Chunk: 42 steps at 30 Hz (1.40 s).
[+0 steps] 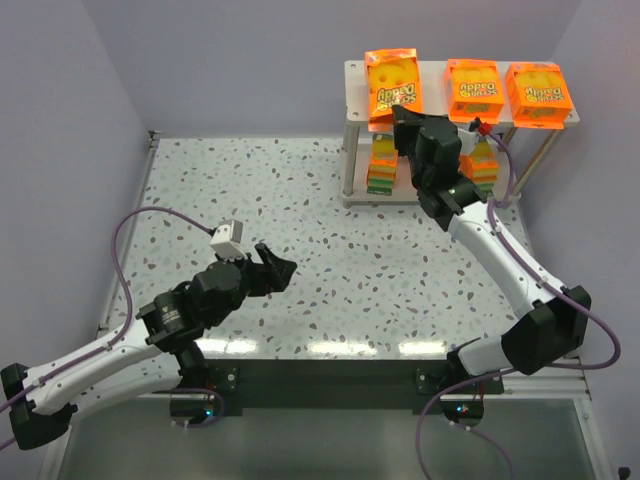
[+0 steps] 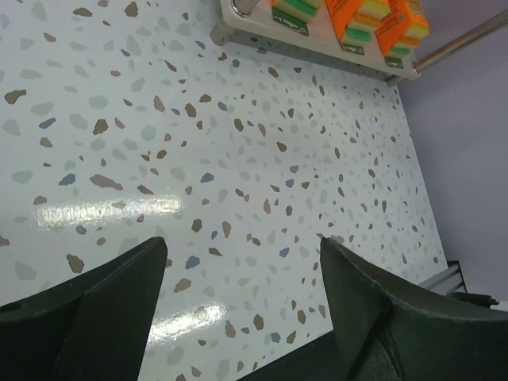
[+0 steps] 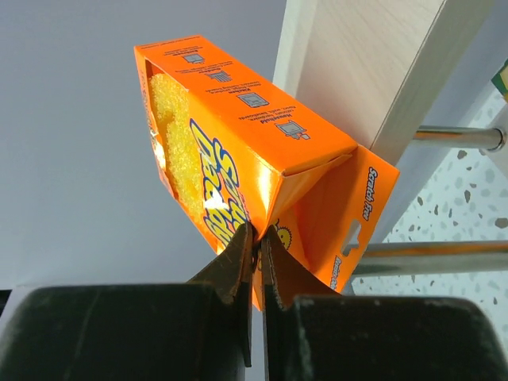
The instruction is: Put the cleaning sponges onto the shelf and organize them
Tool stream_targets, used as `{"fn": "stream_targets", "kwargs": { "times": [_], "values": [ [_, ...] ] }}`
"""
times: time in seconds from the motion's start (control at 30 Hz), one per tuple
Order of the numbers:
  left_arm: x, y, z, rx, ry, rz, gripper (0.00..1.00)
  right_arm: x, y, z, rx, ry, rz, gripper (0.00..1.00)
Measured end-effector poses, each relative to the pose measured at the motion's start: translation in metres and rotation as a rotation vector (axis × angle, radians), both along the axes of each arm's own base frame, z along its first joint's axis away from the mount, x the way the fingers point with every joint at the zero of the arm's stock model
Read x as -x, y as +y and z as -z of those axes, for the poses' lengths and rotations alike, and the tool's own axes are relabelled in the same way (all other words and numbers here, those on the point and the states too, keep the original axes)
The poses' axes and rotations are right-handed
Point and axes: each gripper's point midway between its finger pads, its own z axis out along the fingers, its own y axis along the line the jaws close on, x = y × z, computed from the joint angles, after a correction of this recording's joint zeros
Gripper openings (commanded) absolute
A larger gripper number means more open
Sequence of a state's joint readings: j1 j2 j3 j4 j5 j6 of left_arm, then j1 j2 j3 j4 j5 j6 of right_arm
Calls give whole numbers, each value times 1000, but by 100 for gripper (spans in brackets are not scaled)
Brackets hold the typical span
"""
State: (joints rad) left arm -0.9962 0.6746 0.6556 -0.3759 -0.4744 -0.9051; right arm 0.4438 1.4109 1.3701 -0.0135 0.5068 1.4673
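My right gripper (image 1: 404, 118) is shut on the hang tab of an orange sponge pack (image 1: 392, 86) and holds it at the left end of the shelf's top board (image 1: 437, 73). In the right wrist view the pack (image 3: 238, 151) is pinched at its edge by my right gripper (image 3: 259, 232), beside the pale board (image 3: 373, 63). Two more packs (image 1: 474, 89) (image 1: 538, 95) lie on the top board. Packs stand on the lower tier (image 1: 382, 165) (image 1: 481, 163); they also show in the left wrist view (image 2: 373, 20). My left gripper (image 1: 278, 266) is open and empty over the table (image 2: 242, 238).
The speckled table (image 1: 300, 210) is bounded by purple walls at the left, back and right. The shelf's metal legs (image 1: 350, 150) stand at the back right. A cable (image 1: 505, 170) loops from my right arm beside the shelf.
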Motion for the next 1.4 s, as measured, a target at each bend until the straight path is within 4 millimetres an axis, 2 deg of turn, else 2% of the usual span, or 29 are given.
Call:
{"fn": "stream_targets", "kwargs": {
  "times": [0.33, 0.37, 0.4, 0.7, 0.87, 0.93, 0.97, 1.03, 1.1, 1.2, 1.27, 1.33, 1.4],
  "values": [
    [2, 3, -5, 15, -10, -1, 85, -26, -7, -11, -80, -23, 38, 0],
    [2, 3, -5, 14, -9, -1, 85, -28, -8, -10, -85, -23, 42, 4],
    [2, 3, -5, 14, -9, -1, 85, -30, -9, -9, -88, -20, 44, 18],
    [2, 3, -4, 13, -8, -1, 86, -35, -15, -6, -91, -17, 42, 55],
    [1, 3, -4, 11, -7, -2, 87, -36, -15, -10, -75, -29, 7, 62],
    [1, 3, -4, 10, -8, -2, 88, -33, -15, -18, -67, -53, -17, 64],
    [1, 3, -4, 9, -9, -3, 92, -31, -15, -24, -59, -71, -34, 69],
    [1, 4, -4, 3, -15, -2, 99, -17, -14, -37, -28, -118, -77, 74],
    [0, 5, -7, -1, -24, -5, 100, 6, -12, -50, 25, -167, -133, 79],
    [-2, 8, -14, -8, -47, -16, 100, 51, -6, -71, 118, -259, -242, 82],
    [-4, 11, -19, -16, -62, -26, 100, 84, -3, -78, 198, -325, -311, 83],
    [-5, 13, -22, -19, -68, -36, 100, 110, -1, -69, 284, -360, -366, 83],
    [-5, 15, -24, -29, -69, -39, 100, 128, 1, -46, 386, -352, -414, 83]
  ]
}}
